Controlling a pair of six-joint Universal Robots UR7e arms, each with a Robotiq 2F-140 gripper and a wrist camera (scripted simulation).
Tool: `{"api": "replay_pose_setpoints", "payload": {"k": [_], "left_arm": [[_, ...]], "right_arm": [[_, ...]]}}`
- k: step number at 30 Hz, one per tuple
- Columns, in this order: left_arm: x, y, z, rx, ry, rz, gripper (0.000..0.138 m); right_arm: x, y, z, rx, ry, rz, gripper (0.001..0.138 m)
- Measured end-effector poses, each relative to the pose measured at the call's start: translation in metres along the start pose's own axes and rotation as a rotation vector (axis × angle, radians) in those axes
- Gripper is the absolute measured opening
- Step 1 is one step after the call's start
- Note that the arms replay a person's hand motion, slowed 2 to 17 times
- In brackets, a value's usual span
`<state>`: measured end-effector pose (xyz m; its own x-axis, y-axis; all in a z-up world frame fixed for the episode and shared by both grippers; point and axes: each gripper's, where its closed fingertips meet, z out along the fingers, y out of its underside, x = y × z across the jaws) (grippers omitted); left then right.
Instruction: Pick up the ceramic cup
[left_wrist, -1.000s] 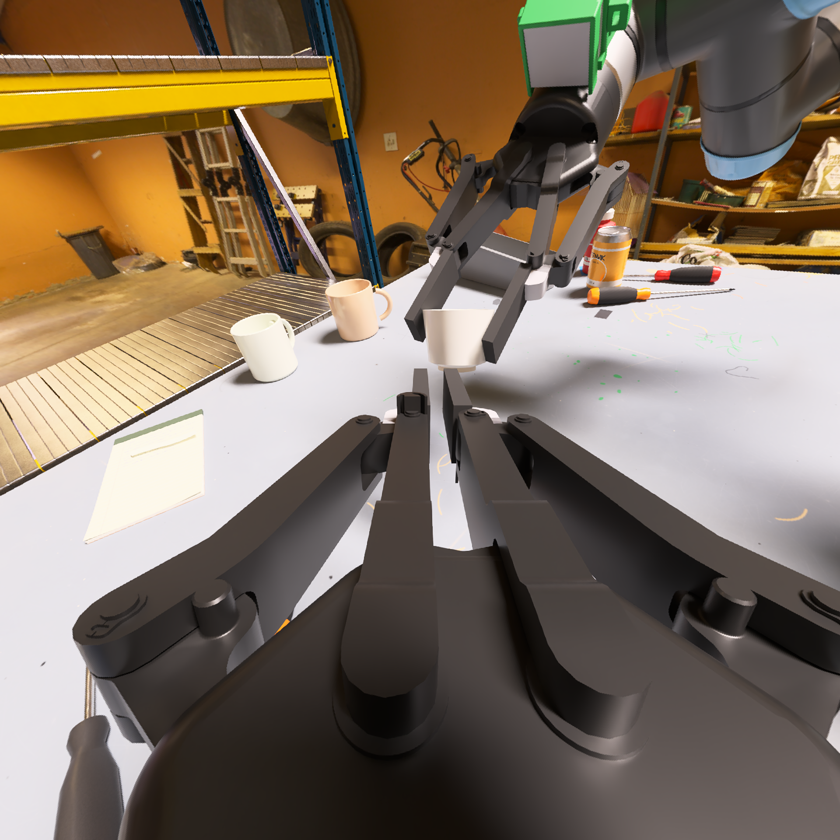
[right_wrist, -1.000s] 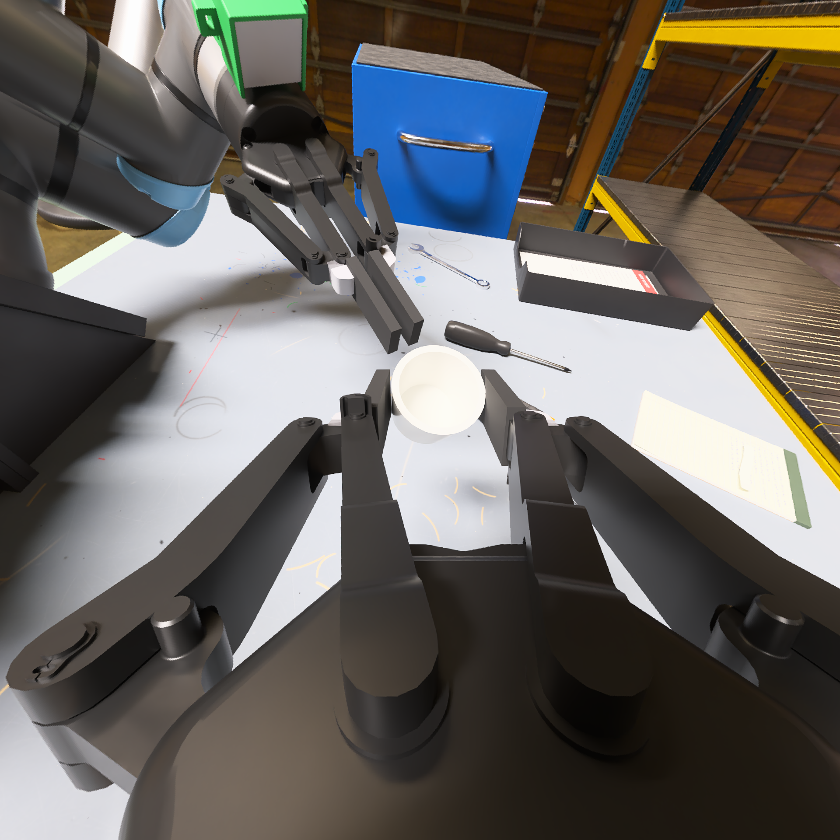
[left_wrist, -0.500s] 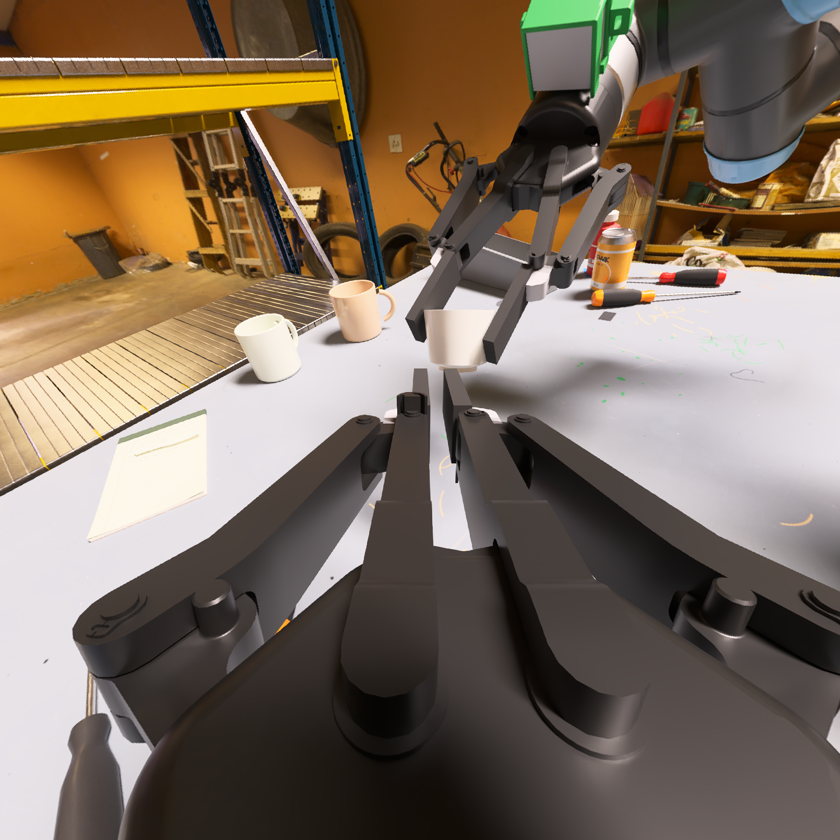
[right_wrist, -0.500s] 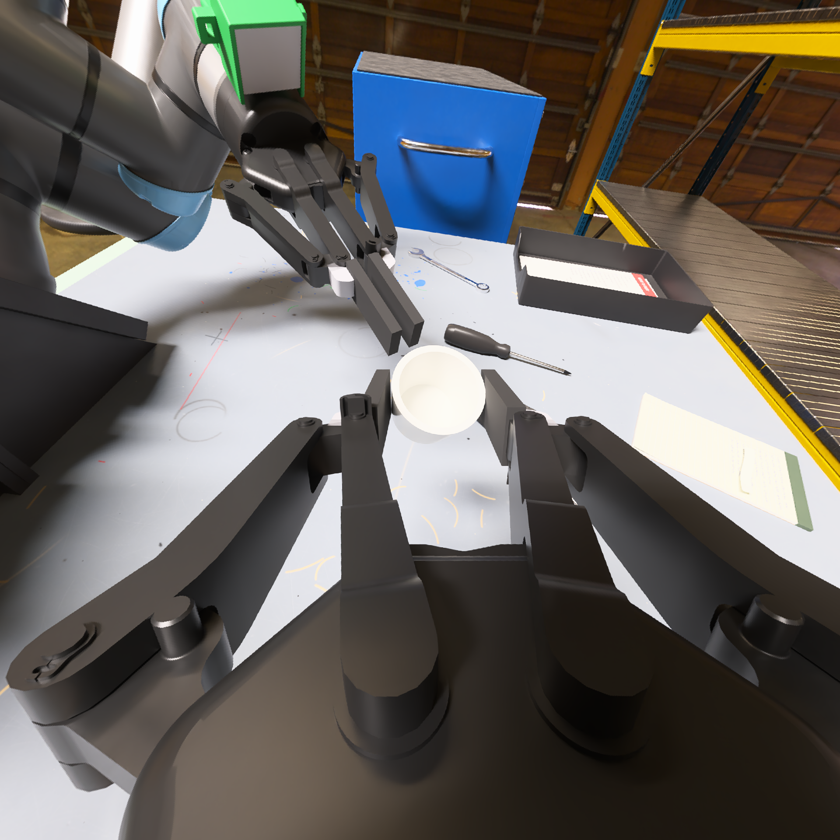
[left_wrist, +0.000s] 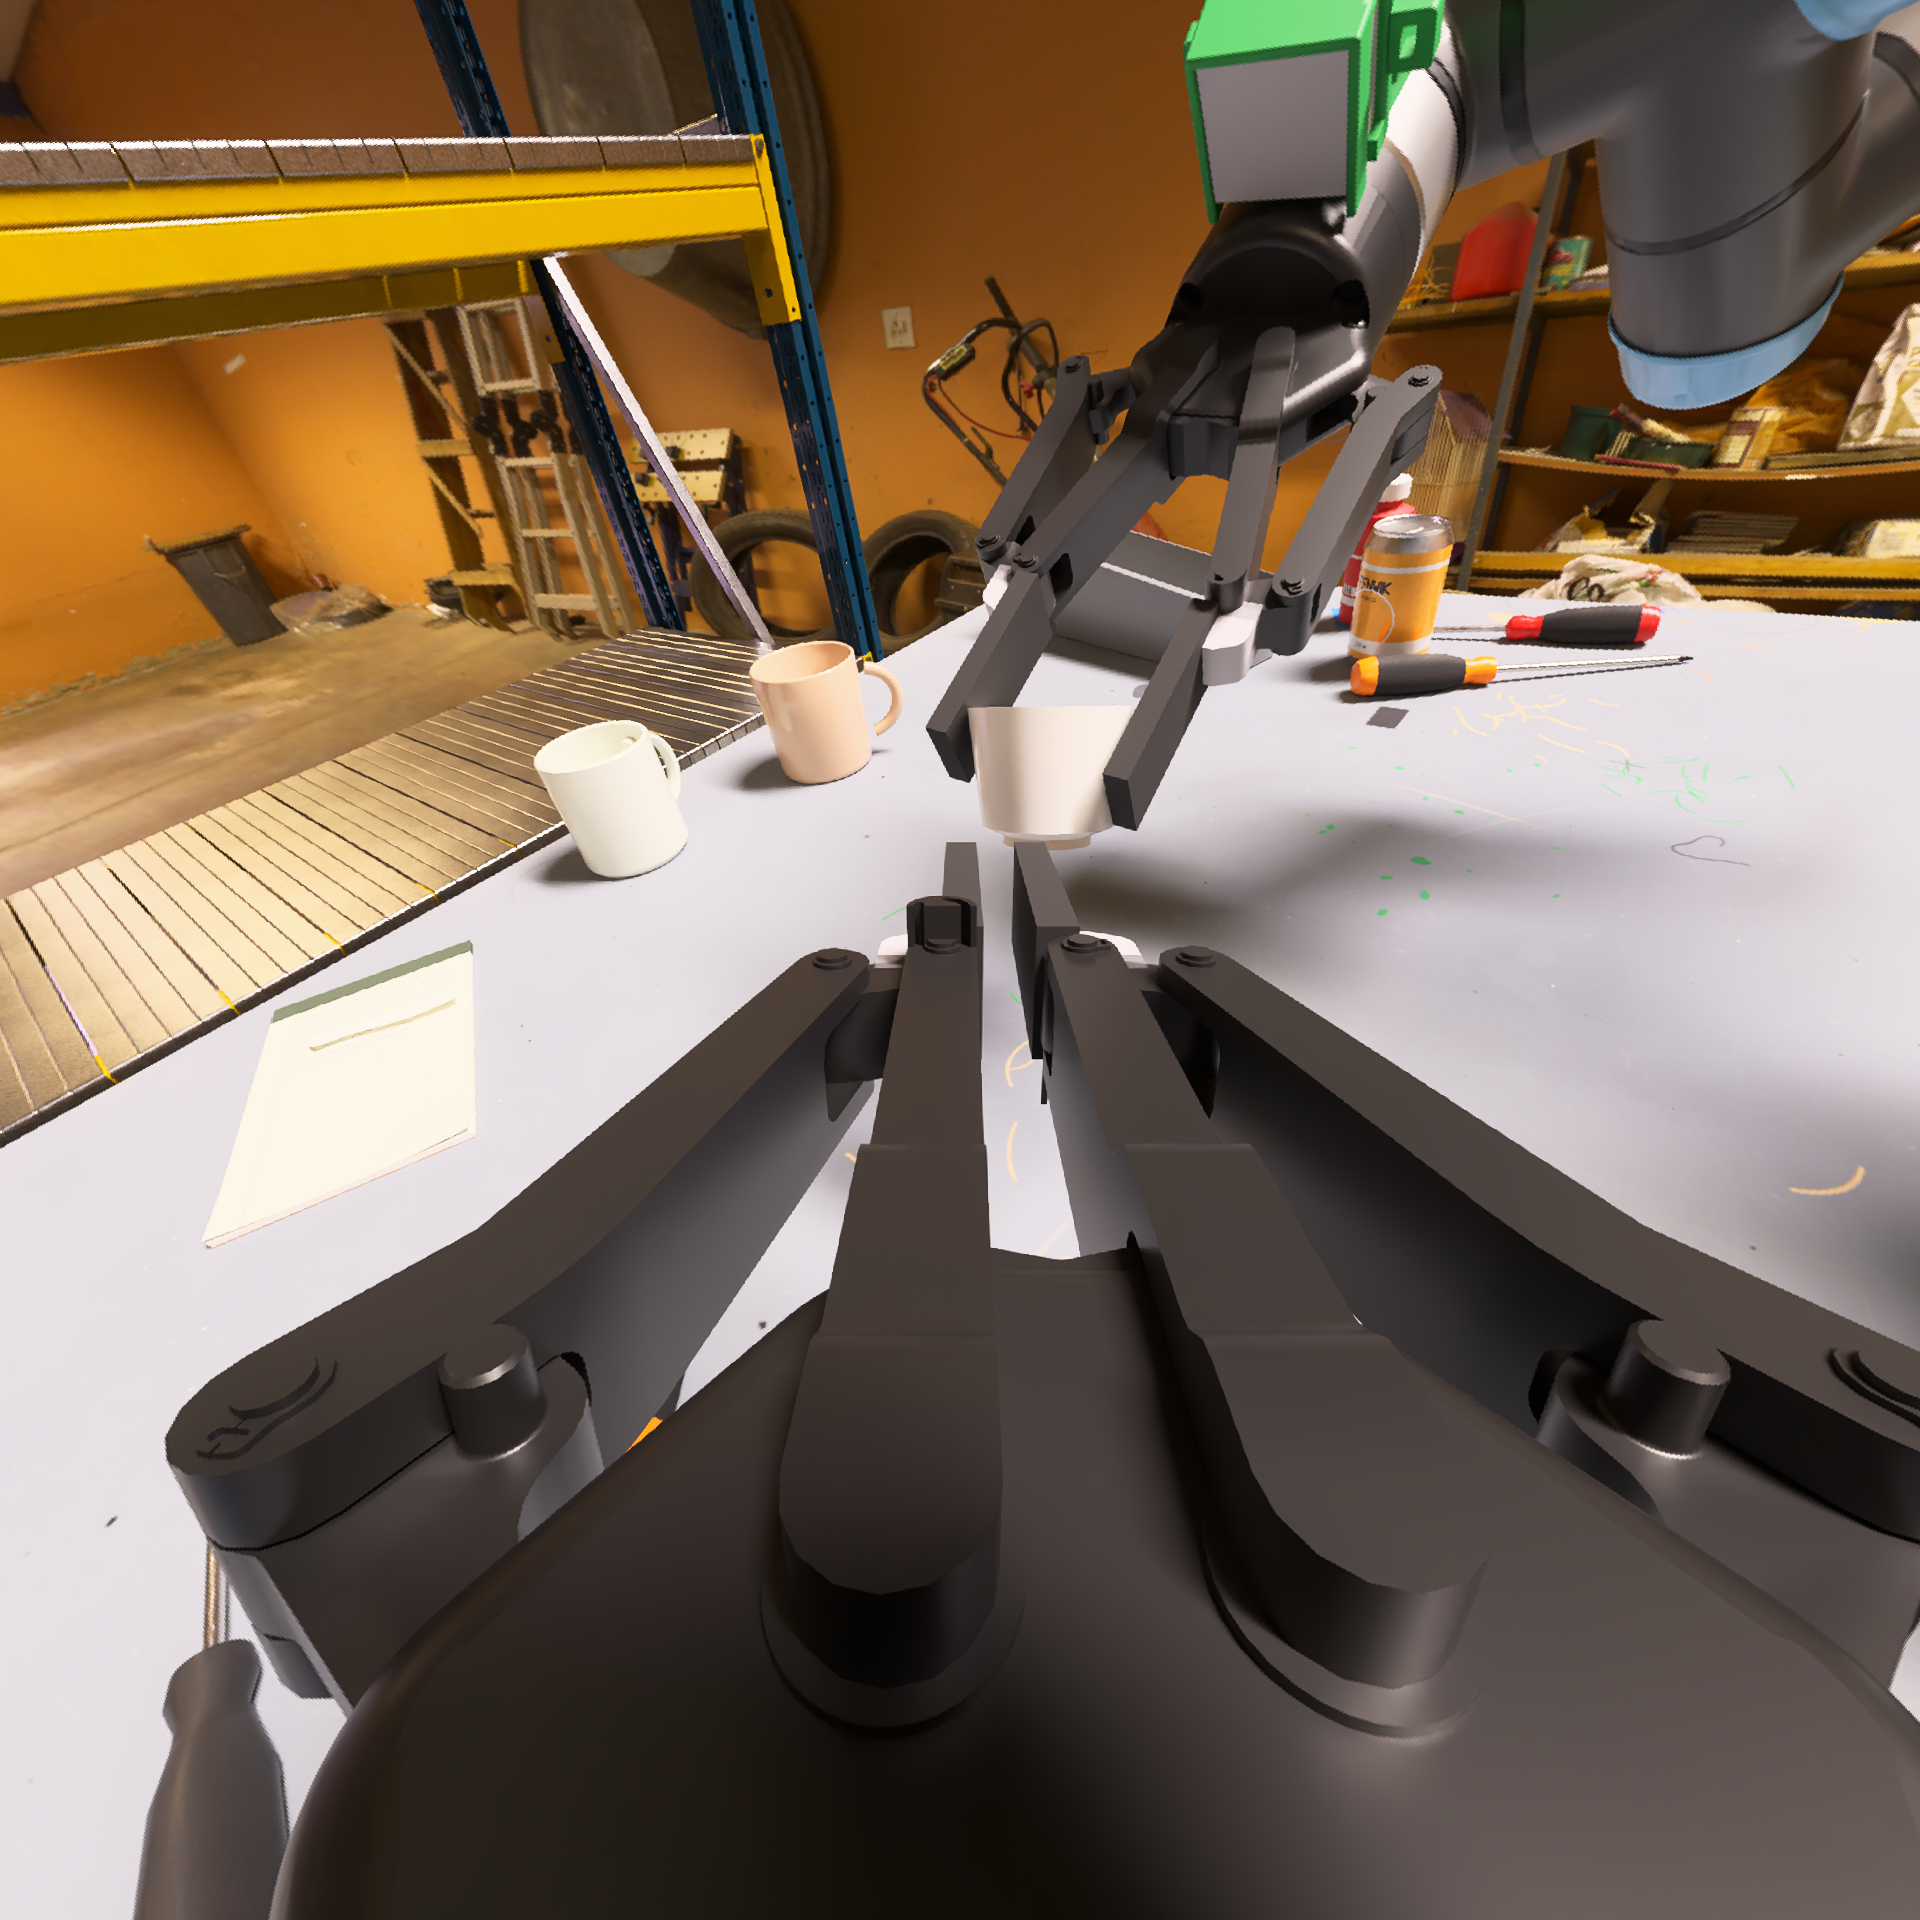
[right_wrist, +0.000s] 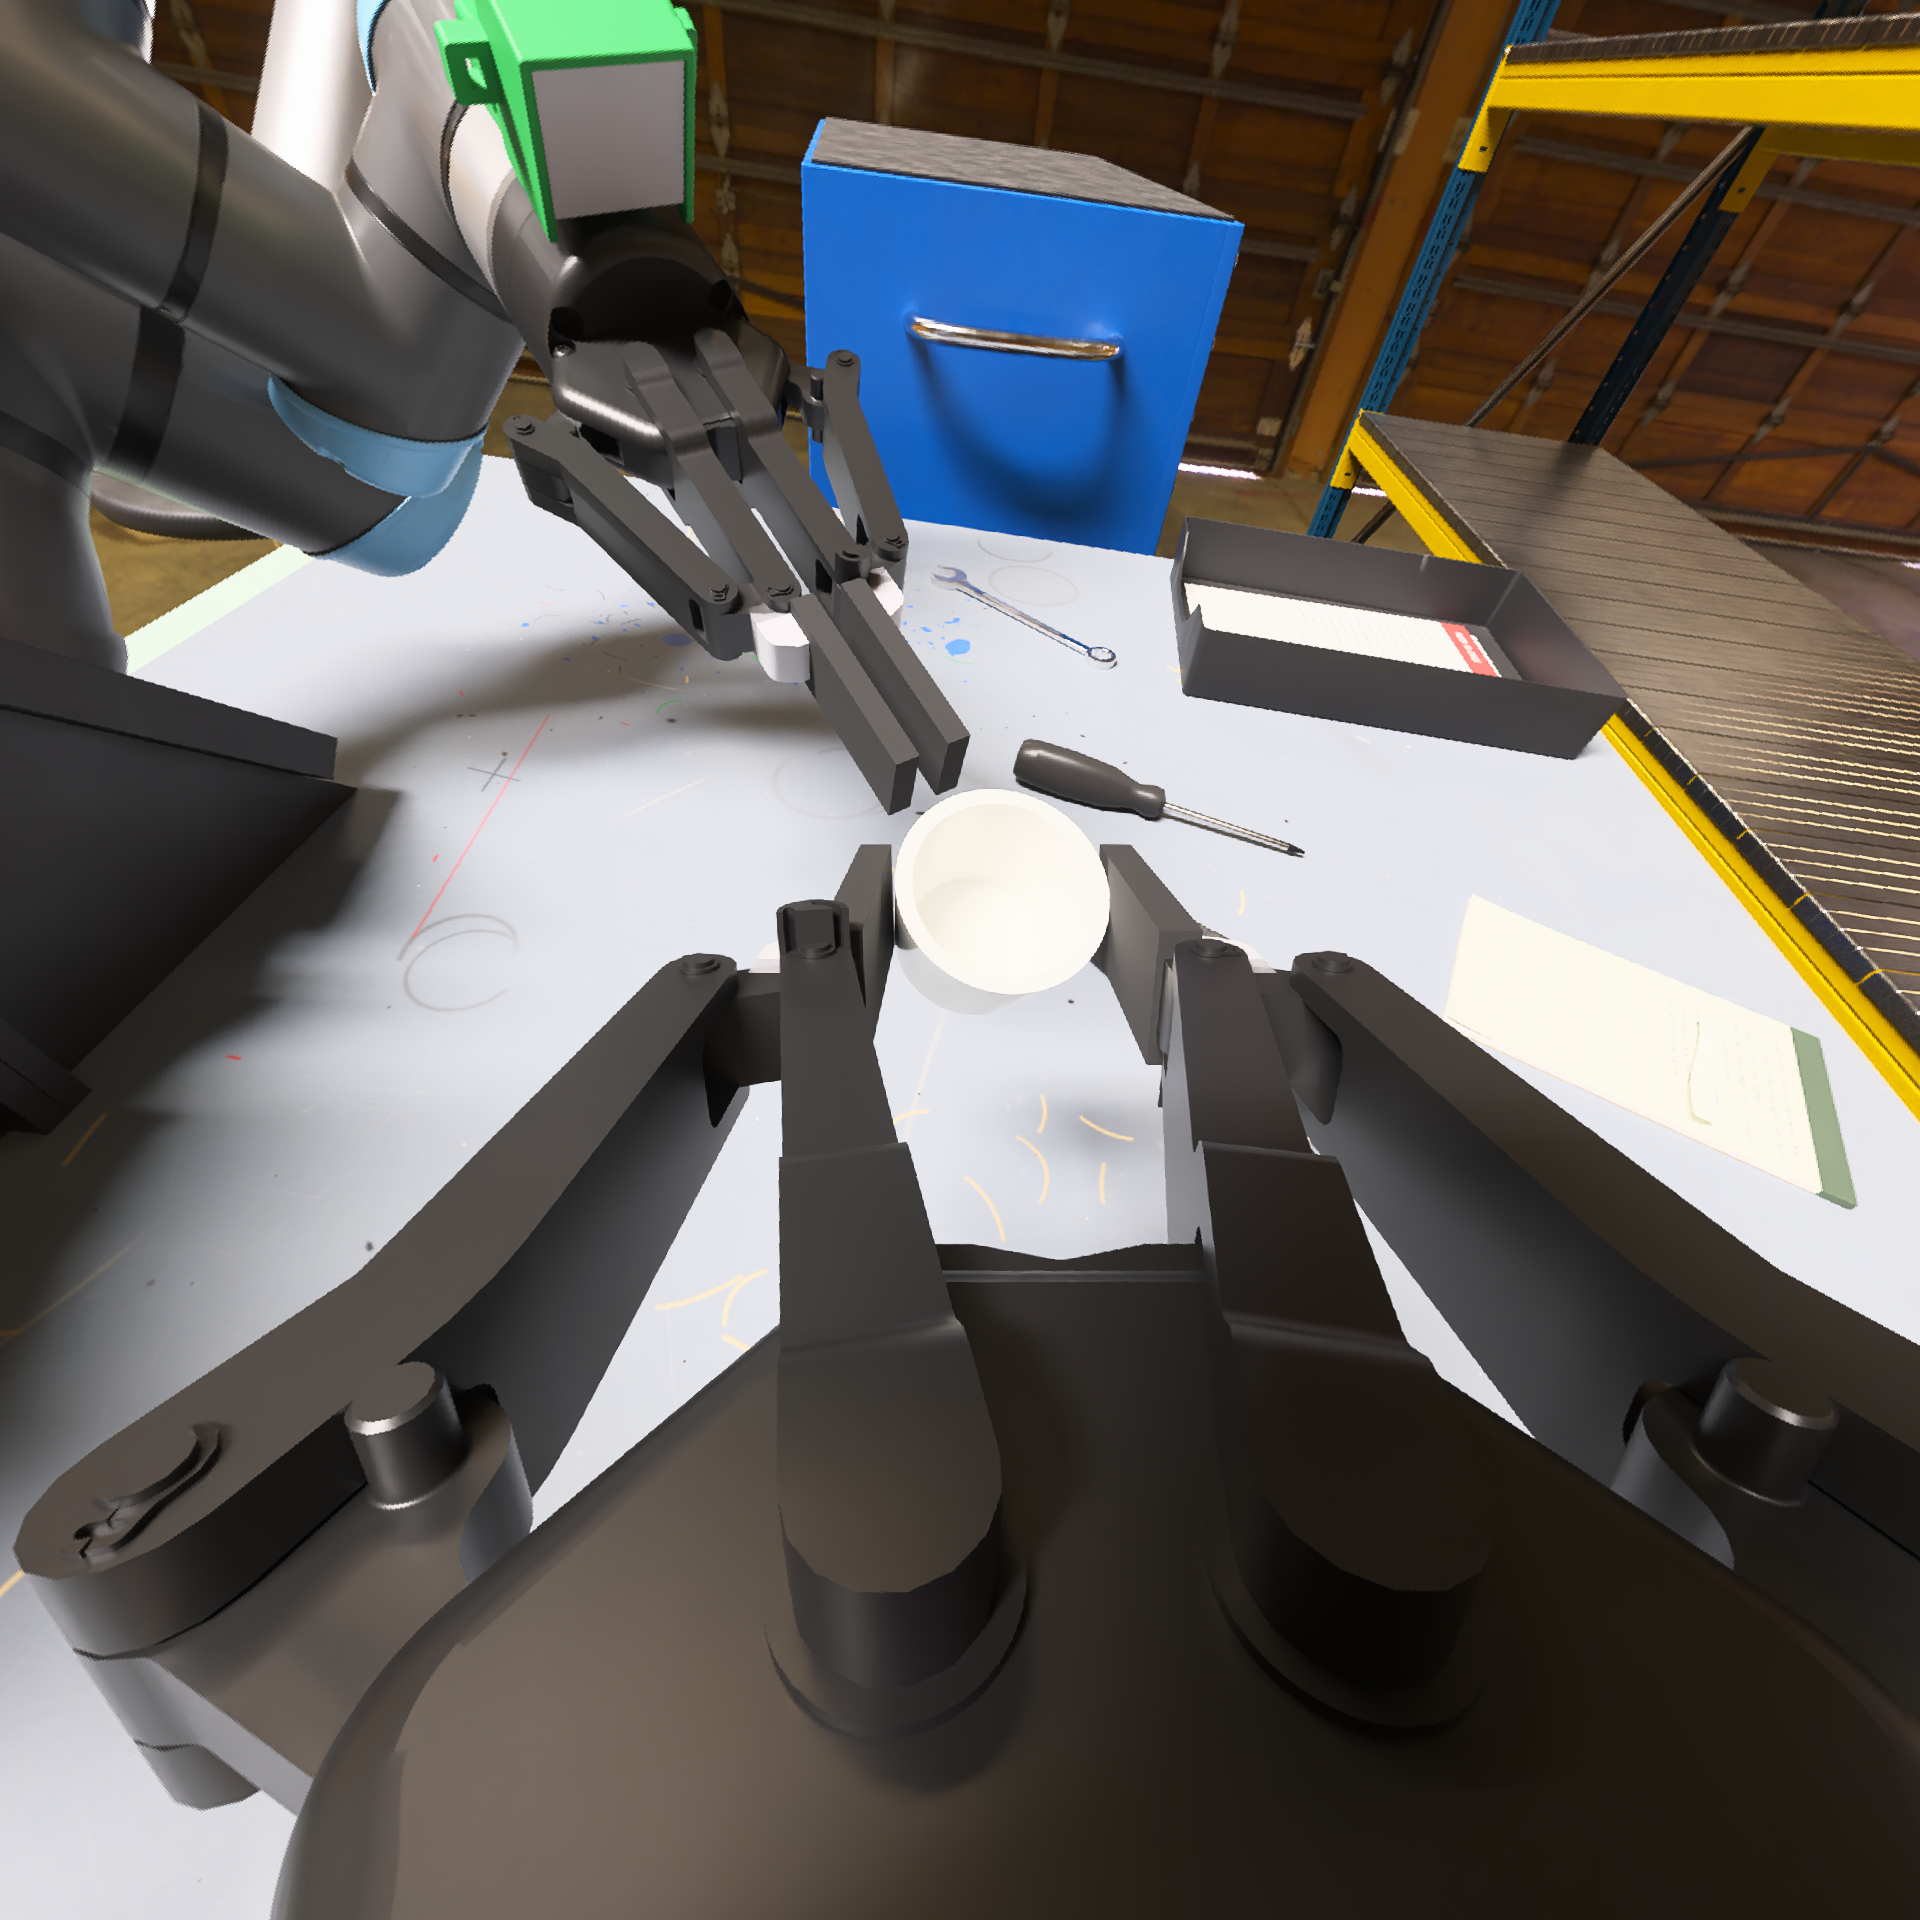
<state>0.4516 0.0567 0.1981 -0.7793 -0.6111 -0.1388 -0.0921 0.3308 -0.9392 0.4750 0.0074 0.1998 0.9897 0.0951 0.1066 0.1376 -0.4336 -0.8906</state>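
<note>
A white handleless ceramic cup (right_wrist: 1003, 899) sits between the fingers of my right gripper (right_wrist: 997, 883), which is shut on it and holds it above the table. In the left wrist view the same cup (left_wrist: 1042, 764) hangs clear of the table in the right gripper (left_wrist: 1039, 774). My left gripper (left_wrist: 995, 868) is shut and empty, its tips just in front of and below the cup. It shows in the right wrist view (right_wrist: 925, 769) right behind the cup's rim.
A white mug (left_wrist: 613, 795) and a peach mug (left_wrist: 821, 707) stand at the table's left edge. A notepad (left_wrist: 358, 1081), an orange can (left_wrist: 1397, 587), screwdrivers (left_wrist: 1455, 670) (right_wrist: 1101, 784), a wrench (right_wrist: 1023, 618), a dark tray (right_wrist: 1382, 644) and a blue cabinet (right_wrist: 1013, 343) are around.
The right gripper has held the cup at about the same height off the table. The left gripper stays shut and has barely moved.
</note>
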Motion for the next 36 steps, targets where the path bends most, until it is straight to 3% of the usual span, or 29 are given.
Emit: {"api": "replay_pose_setpoints", "payload": {"k": [9,25,36], "left_arm": [[0.001,0.001,0.0,0.01,0.033,-0.001,0.01],[-0.001,0.003,0.0,0.068,0.195,-0.045,0.01],[-0.002,0.006,-0.001,0.079,0.25,-0.01,0.01]], "right_arm": [[-0.002,0.0,-0.001,0.002,0.012,0.011,0.053],[-0.007,0.0,-0.001,0.003,0.085,0.057,0.053],[-0.011,0.0,0.001,-0.009,0.147,0.099,0.053]]}}
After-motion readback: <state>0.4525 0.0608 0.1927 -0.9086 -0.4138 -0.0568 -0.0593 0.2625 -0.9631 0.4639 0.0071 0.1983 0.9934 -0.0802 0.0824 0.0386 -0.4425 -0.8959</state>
